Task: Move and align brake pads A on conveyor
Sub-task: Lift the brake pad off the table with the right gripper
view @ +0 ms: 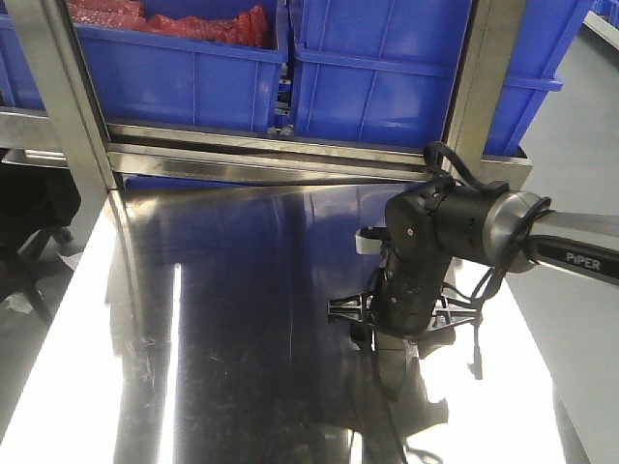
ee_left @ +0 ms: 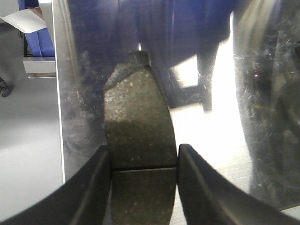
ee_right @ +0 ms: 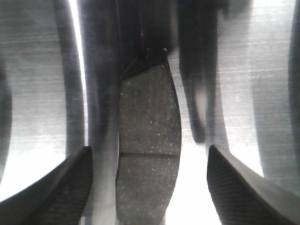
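Stainless steel worktop (view: 242,319) fills the front view, with blue bins (view: 193,87) racked beyond its far edge. No conveyor shows in any view, so the belt must lie somewhere off this worktop. The right arm (view: 455,232) reaches down over the worktop's right half. One brake pad (ee_left: 138,122) is held up off the worktop, and a second brake pad (ee_right: 149,140) lies on its right half. The left claw (ee_left: 143,157) is narrow, its fingers (ee_left: 91,187) clamped on the first pad's long sides at the centre groove. The wrist view shows that pad clear of the worktop. The right claw (ee_right: 150,154) stands wide, straddling the second pad with a gap on either side. As I judge it, the right claw should settle low, centre on the groove, and close squarely on the long edges. A thin pad on slick steel could skid or twist under an uneven pinch. The second pad should then lift straight up, long axis kept true, ready to be laid parallel.
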